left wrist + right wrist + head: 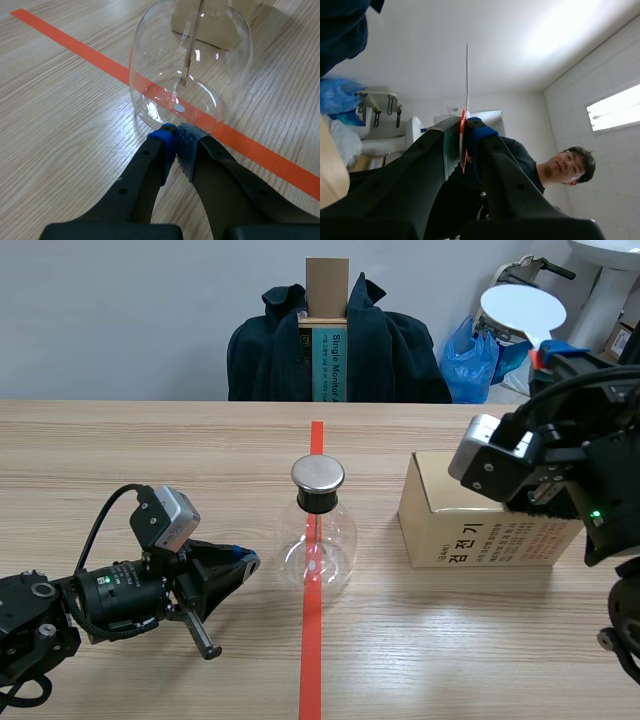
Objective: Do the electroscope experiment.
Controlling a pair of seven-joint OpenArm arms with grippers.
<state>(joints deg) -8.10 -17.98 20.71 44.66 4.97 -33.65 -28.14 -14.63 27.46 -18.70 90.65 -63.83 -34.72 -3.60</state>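
The electroscope (318, 530) is a clear round glass flask with a metal disc cap, standing on the red tape line at mid-table. Through its glass (190, 65) a thin rod with foil leaves hangs inside. My left gripper (248, 560) lies low on the table just left of the flask; its fingertips (176, 137) meet, shut on nothing, right at the flask's base. My right gripper (548, 350) is raised at the far right, shut on the orange handle of a white round plate (523, 312). That plate (467, 75) shows edge-on, rising from between the right gripper (462, 142) fingers.
A tan cardboard box (480, 530) with printed text stands right of the flask, under the right arm. Beyond the far table edge stand a chair draped with a dark jacket (380, 350) and a blue bag (470, 360). A person (560, 165) appears in the right wrist view.
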